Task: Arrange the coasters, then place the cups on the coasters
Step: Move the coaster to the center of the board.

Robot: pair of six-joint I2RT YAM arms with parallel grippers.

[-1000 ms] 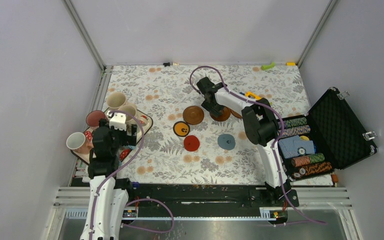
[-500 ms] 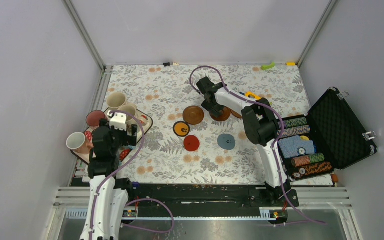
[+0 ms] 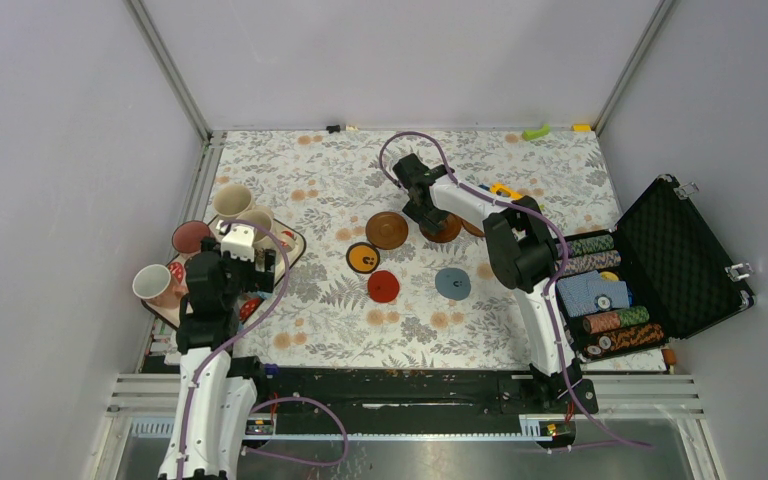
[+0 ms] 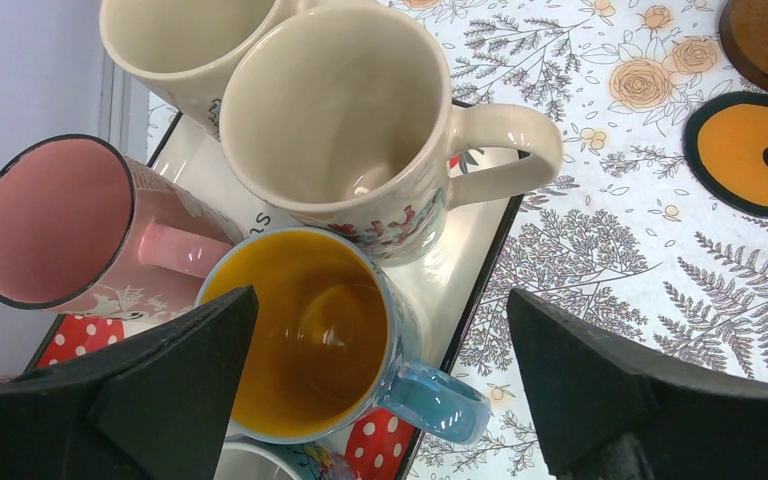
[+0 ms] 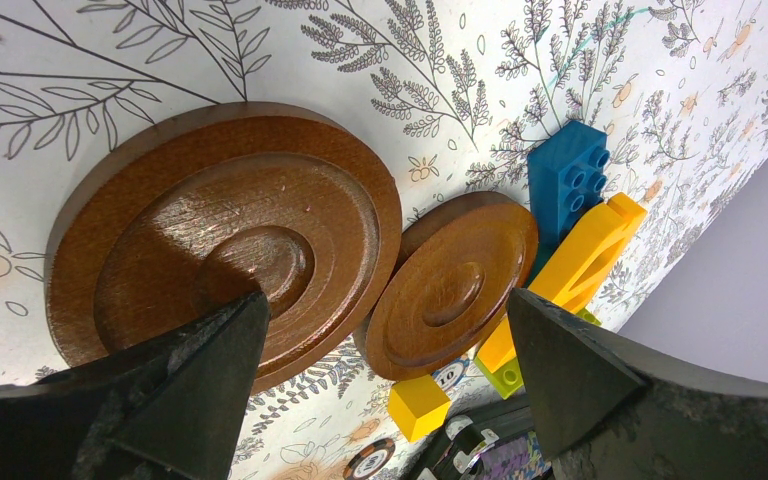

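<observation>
Several cups stand on a strawberry tray [image 4: 472,236] at the left: two cream ones [image 4: 330,110] [image 4: 175,35], a pink one [image 4: 50,220] and a blue one with a yellow inside [image 4: 300,340]. My left gripper [image 4: 378,300] [image 3: 243,262] hangs open above the blue cup, a finger on each side and touching nothing. On the cloth lie an orange coaster [image 3: 363,258], a red one [image 3: 383,286], a grey-blue one [image 3: 452,283] and a dark brown one [image 3: 387,230]. My right gripper [image 5: 380,330] [image 3: 430,218] is open over two more brown coasters [image 5: 220,230] [image 5: 455,285], which lie edge to edge.
An open black case [image 3: 680,250] with rows of poker chips [image 3: 600,290] sits at the right. Blue [image 5: 570,180] and yellow [image 5: 585,265] toy bricks and a small yellow cube [image 5: 418,405] crowd the second brown coaster. A loose chip [image 5: 370,460] lies near. A peach cup with a white inside [image 3: 152,283] stands at the tray's left.
</observation>
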